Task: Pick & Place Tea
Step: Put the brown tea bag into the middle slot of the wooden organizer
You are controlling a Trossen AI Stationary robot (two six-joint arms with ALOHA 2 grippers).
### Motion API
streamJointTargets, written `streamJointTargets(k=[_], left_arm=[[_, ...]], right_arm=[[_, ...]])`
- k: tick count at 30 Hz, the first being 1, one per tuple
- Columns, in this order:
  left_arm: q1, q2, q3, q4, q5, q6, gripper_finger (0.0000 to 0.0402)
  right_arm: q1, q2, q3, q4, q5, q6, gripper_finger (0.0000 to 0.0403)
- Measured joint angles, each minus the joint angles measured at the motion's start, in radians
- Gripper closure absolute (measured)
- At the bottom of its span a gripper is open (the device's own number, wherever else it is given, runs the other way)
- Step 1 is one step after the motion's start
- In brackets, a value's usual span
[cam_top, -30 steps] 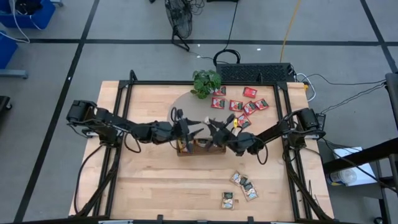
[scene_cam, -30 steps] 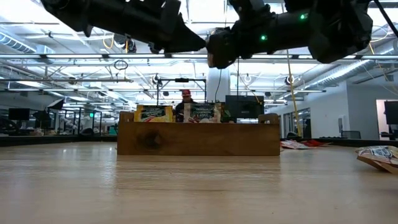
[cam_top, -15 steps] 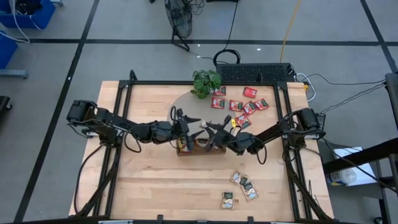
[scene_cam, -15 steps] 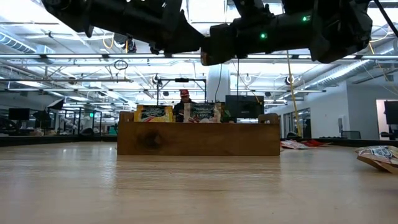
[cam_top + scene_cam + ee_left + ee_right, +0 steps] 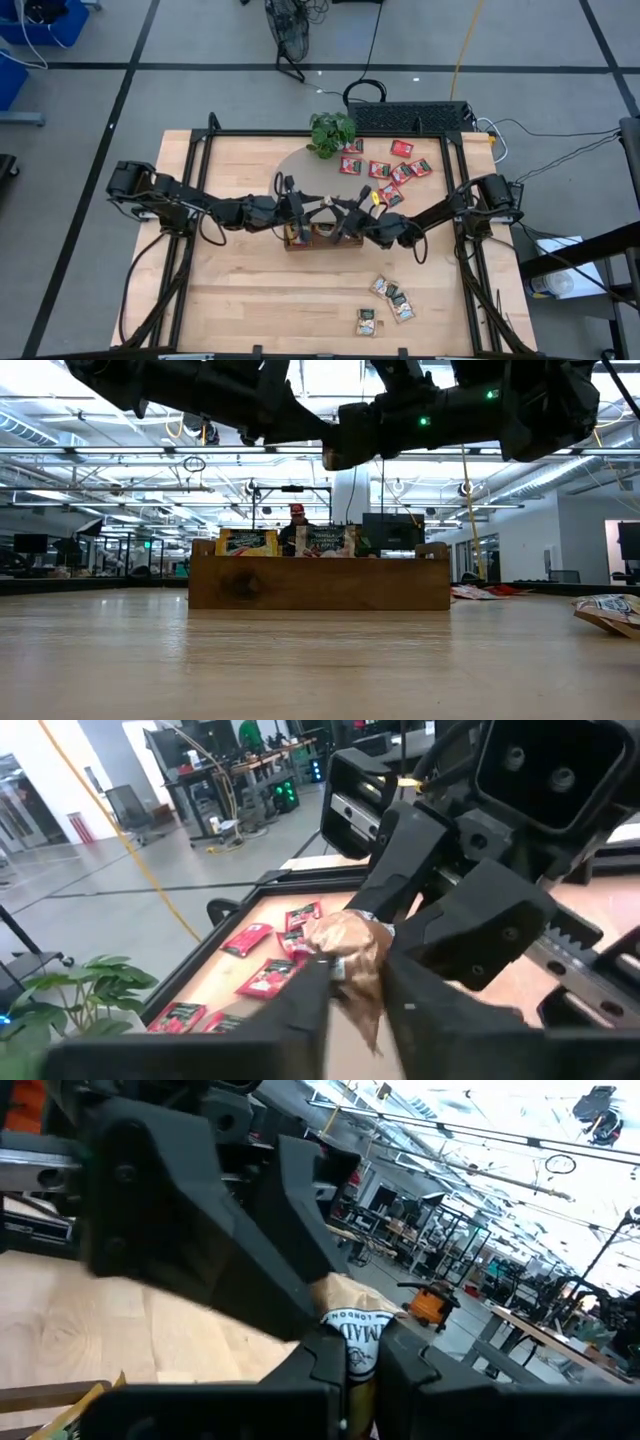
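A pale beige tea packet (image 5: pixel 325 203) is held in the air above the wooden tray (image 5: pixel 322 238), between my two grippers. My left gripper (image 5: pixel 316 206) comes from the table's left and my right gripper (image 5: pixel 338 210) from the right; the right is shut on the packet, the left is still closing on it. The left wrist view shows the crumpled packet (image 5: pixel 345 950), and the right wrist view shows its printed label (image 5: pixel 361 1330). In the low view the tray (image 5: pixel 320 582) rests on the table, with packets (image 5: pixel 247 542) standing in it. Red packets (image 5: pixel 385 165) and beige packets (image 5: pixel 388 300) lie flat on the table. My left gripper is closing its two fingers on the packet's near edge (image 5: pixel 352 982), level, from the table's left. The packet is lifted clear above the tray. My right gripper pinches the packet's labelled end (image 5: pixel 362 1342) between its two fingers, level, from the table's right, opposite the left fingers (image 5: pixel 250 1210).
A potted plant (image 5: pixel 331 132) stands at the far edge behind the tray. The red packets lie far right, the beige ones near right. The table's near-left part holds nothing that I can see. In the low view a person (image 5: pixel 296 525) shows far behind the tray.
My right gripper has moved only slightly toward the table's left, beside the left gripper, with the packet it holds above the tray. The left gripper has stayed about where it was.
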Motion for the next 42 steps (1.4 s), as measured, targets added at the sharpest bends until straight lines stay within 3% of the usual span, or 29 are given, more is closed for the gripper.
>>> streamJointTargets(k=[3,10,18,20,25,28,35,37,42], left_arm=[[0.006,-0.002,0.0,-0.032,0.001,-0.001,0.0382],[0.001,-0.034,0.001,-0.077,-0.005,0.011,0.0398],[-0.001,-0.151,0.002,-0.231,-0.126,0.01,0.04],[-0.004,-0.175,0.001,-0.311,-0.061,0.008,0.04],[-0.042,-0.187,0.001,-0.415,0.252,0.087,0.04],[-0.074,-0.188,0.001,-0.432,0.32,0.101,0.0401],[-0.106,-0.188,0.001,-0.439,0.315,0.097,0.0401],[-0.107,-0.187,0.001,-0.439,0.315,0.096,0.0401],[-0.107,-0.187,0.001,-0.424,0.315,0.097,0.0401]], right_arm=[[0.013,0.001,-0.002,-0.015,0.022,-0.011,0.0387],[0.054,0.0,-0.009,-0.05,0.113,-0.001,0.0361],[0.117,0.002,-0.044,-0.06,0.126,0.021,0.0326],[0.124,0.002,-0.048,-0.054,0.126,0.014,0.0321],[0.122,-0.046,-0.07,-0.102,0.104,0.048,0.0311],[0.106,-0.123,-0.1,-0.209,-0.022,0.129,0.0308],[-0.032,-0.269,-0.126,-0.401,-0.691,0.503,0.0309],[-0.064,-0.26,-0.125,-0.396,-0.764,0.556,0.0307],[-0.101,-0.171,-0.104,-0.34,-0.817,0.6,0.0294]])
